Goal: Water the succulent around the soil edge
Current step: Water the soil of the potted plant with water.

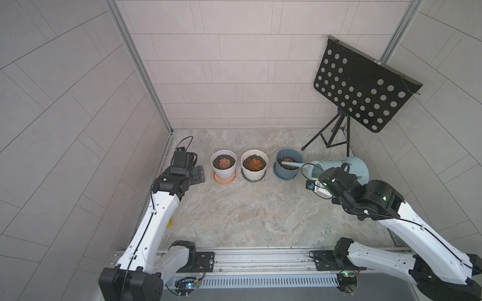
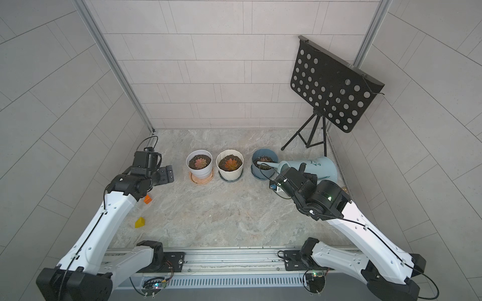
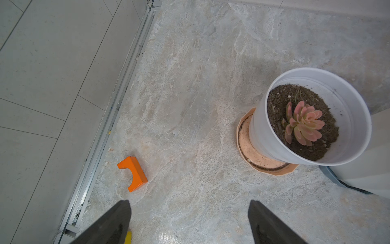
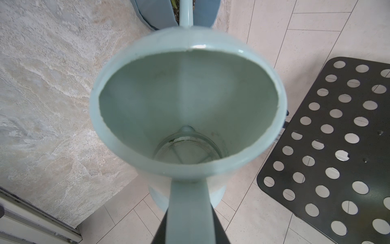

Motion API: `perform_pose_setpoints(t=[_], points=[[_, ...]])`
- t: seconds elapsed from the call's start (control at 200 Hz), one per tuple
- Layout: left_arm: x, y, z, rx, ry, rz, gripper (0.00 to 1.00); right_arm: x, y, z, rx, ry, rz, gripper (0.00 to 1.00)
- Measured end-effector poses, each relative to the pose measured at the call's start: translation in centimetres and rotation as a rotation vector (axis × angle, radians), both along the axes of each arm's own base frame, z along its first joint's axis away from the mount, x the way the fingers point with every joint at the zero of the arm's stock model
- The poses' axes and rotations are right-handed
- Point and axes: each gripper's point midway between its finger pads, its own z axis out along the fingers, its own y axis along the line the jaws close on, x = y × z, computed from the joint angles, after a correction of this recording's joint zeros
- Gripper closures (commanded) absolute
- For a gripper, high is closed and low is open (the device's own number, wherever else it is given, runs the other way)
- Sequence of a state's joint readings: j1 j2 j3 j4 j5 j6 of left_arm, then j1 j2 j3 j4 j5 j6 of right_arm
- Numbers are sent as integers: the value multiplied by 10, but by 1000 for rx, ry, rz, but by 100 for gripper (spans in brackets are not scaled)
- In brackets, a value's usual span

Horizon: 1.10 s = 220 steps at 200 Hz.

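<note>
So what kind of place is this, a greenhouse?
Probably a robot test booth staged as a home corner: two robot arms on a metal rail, tile-look panel walls boxing in a marble-look tabletop, and potted succulents as props.

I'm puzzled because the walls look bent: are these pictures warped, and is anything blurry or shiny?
In both top views the wall tiles bow, a wide-lens warp; in the left wrist view a glare patch sits on the tabletop near the dark, soft-edged left tool; in the right wrist view the watering can has a blurred near rim and handle, while the perforated black stand looks sharper.
</note>
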<state>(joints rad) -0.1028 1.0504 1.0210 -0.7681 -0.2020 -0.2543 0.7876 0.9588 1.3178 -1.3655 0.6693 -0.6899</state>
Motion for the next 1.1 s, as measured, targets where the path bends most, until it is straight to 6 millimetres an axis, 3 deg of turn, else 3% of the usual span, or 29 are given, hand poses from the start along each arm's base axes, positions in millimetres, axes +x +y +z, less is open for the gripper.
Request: perform_pose_setpoints(t=[1.101], points=[[0,3,0,-1,-1,12,5,-26,-22,1,25,6,-10,100]])
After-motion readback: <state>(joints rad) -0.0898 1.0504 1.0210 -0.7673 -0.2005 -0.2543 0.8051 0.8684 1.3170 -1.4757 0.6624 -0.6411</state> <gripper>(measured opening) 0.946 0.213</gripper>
